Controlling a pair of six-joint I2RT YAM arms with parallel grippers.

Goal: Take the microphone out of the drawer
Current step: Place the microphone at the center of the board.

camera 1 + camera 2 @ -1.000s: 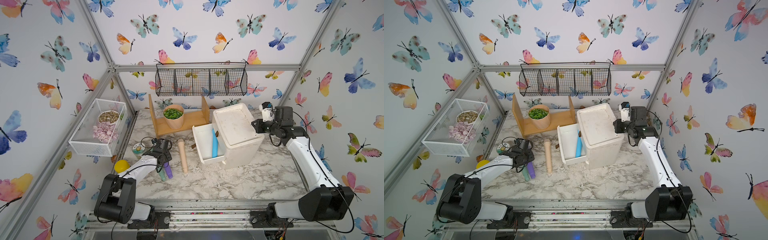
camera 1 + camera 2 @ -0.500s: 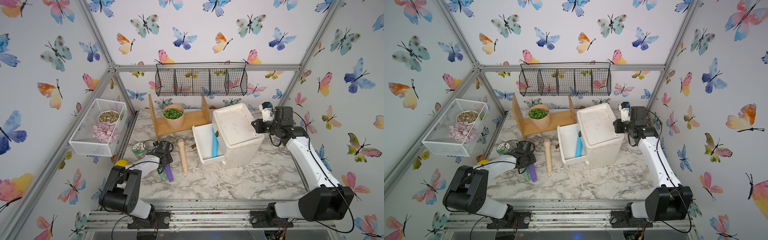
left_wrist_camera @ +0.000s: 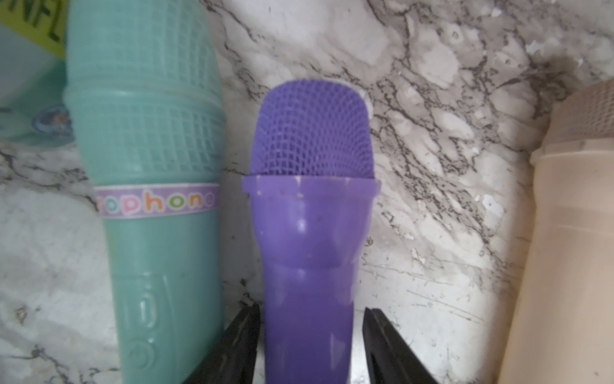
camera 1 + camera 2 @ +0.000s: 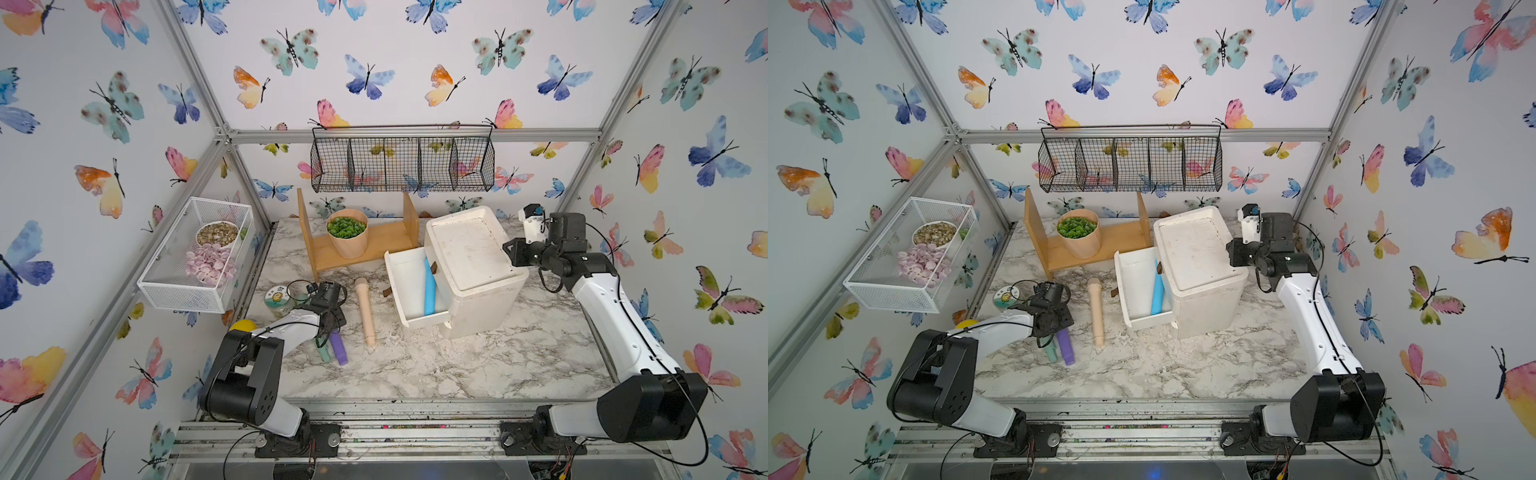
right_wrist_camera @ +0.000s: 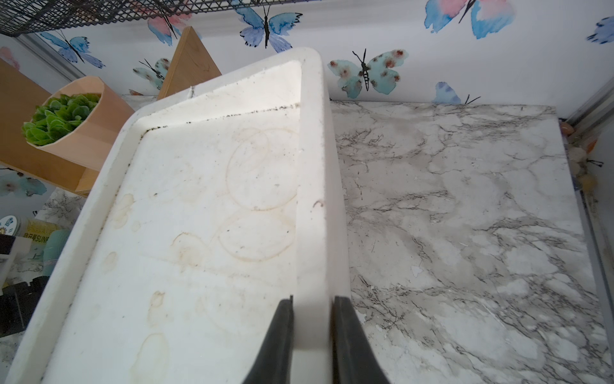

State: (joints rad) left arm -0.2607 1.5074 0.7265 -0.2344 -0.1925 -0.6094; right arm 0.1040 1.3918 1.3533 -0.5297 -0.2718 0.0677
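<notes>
1. The purple microphone [image 3: 312,206] lay on the table [image 4: 457,361], outside the drawer [image 4: 405,274], just beside the teal microphone [image 3: 149,133].
2. The left pincer [image 3: 310,311] straddled its handle with the jaws released and clear of both sides. The microphone's long axis pointed straight ahead of the pincer.
3. The right pincer [image 5: 312,302] was clenched on the cabinet [image 5: 312,166] rim.

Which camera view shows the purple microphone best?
The left wrist view: the purple microphone fills it, mesh head and handle clear, lying between the open jaws. Both top views show only its handle end under the left arm. The right wrist view misses it.
</notes>
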